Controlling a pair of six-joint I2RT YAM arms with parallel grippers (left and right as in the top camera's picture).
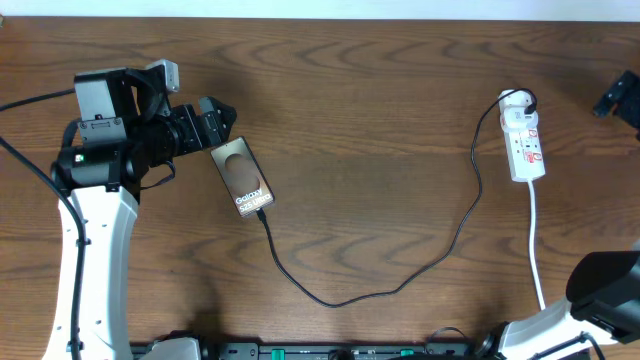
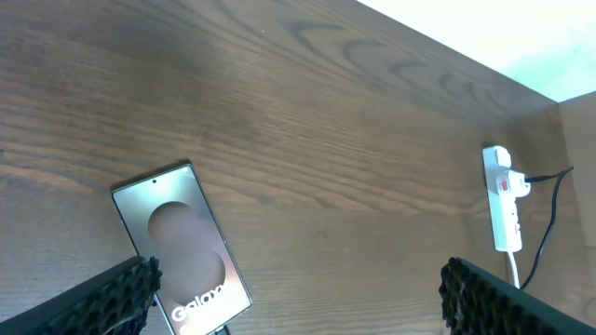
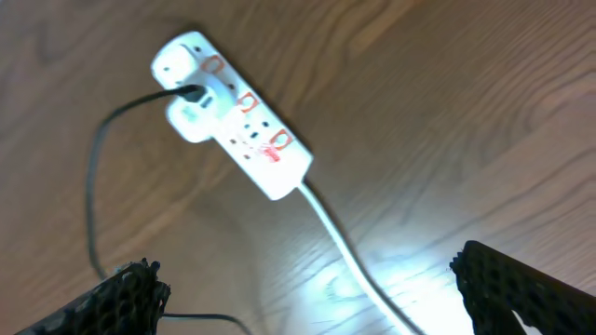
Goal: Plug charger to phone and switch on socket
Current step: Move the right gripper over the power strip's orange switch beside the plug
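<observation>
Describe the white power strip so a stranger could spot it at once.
On the brown wooden table, look right in the overhead view. A small white elongated power strip lies there, a thin black cable plugged into its far end. Only it has red switch marks, unlike the white robot arm nearby.

"galaxy" on the phone (image 1: 245, 177)
</observation>
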